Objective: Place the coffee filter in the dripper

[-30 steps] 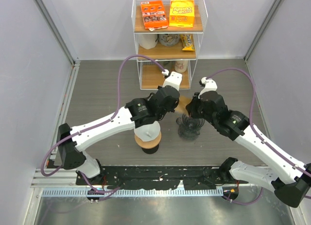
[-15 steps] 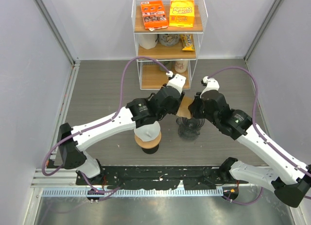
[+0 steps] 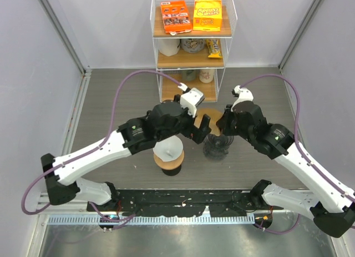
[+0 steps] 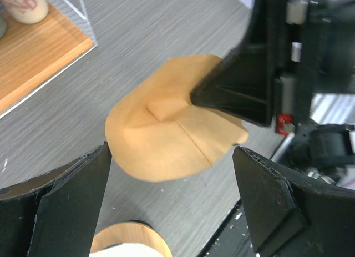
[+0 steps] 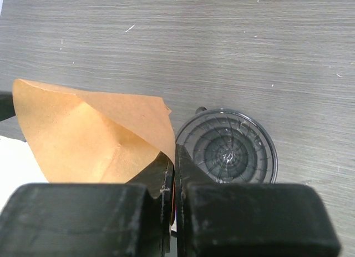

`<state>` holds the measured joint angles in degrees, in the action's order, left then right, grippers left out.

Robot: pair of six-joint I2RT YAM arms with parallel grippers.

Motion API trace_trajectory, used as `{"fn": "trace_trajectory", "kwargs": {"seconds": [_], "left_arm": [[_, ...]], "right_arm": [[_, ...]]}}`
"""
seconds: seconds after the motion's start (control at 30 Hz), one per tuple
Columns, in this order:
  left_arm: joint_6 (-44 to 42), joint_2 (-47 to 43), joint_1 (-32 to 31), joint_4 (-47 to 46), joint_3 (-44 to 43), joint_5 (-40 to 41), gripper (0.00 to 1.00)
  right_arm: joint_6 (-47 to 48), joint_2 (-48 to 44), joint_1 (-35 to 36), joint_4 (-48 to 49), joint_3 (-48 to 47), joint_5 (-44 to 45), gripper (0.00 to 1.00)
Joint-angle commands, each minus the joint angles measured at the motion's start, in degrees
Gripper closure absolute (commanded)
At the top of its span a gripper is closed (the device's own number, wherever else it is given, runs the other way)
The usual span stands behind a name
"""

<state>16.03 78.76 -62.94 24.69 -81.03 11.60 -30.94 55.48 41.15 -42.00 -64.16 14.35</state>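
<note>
The brown paper coffee filter [image 3: 211, 114] hangs above the table, pinched at one edge by my right gripper [image 3: 220, 122], which is shut on it. In the right wrist view the filter [image 5: 83, 135] fans out to the left of the gripper [image 5: 175, 152]. The dark, clear dripper [image 5: 224, 149] stands on the table just right of the fingertips and below them. From above, the dripper [image 3: 216, 146] is directly in front of the filter. My left gripper [image 3: 197, 127] stands wide open beside the filter [image 4: 166, 135] with nothing between its fingers [image 4: 61, 207].
A round wooden stand with a white top [image 3: 168, 155] sits under the left arm, left of the dripper. A wire rack with wooden shelves [image 3: 191, 60] stands at the back, holding snack boxes and cups. Its lowest shelf [image 4: 33, 51] lies close behind the filter.
My left gripper has opened, let go of the filter and risen a little. The right gripper keeps its hold on the filter and has barely moved.
</note>
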Motion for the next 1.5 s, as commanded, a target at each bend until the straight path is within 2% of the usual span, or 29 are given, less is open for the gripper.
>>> {"fn": "trace_trajectory", "kwargs": {"seconds": [0.0, 0.33, 0.5, 0.73, 0.93, 1.23, 1.47], "left_arm": [[-1.0, -7.47, 1.32, -5.96, 3.59, -8.77, 0.01], [2.95, -21.53, 9.93, -9.04, 15.19, -9.49, 0.0], [5.14, -25.06, 15.11, -9.04, 19.33, -8.17, 0.0], [7.08, -25.32, 19.78, -8.43, 23.11, -10.18, 0.0], [7.87, -23.66, 21.71, -8.61, 24.35, -10.45, 0.01], [8.4, -21.55, 23.3, -8.69, 24.43, -12.98, 0.0], [8.4, -20.93, 23.91, -8.87, 24.26, -13.97, 0.01]], "right_arm": [[0.26, -1.08, 0.08, -4.75, -3.51, -1.42, 0.94], [0.0, -3.36, -0.01, -13.72, -2.99, -3.63, 0.95], [0.0, -4.6, -0.63, -16.53, -1.41, -2.49, 0.95], [0.97, -3.28, -2.47, -17.24, -0.7, -1.69, 0.95], [3.16, -0.99, -6.42, -15.49, 0.79, -4.85, 0.94], [5.89, 0.76, -11.79, -12.5, 3.51, -9.42, 0.88], [6.94, 1.38, -12.05, -10.83, 3.61, -10.92, 0.75]]}}
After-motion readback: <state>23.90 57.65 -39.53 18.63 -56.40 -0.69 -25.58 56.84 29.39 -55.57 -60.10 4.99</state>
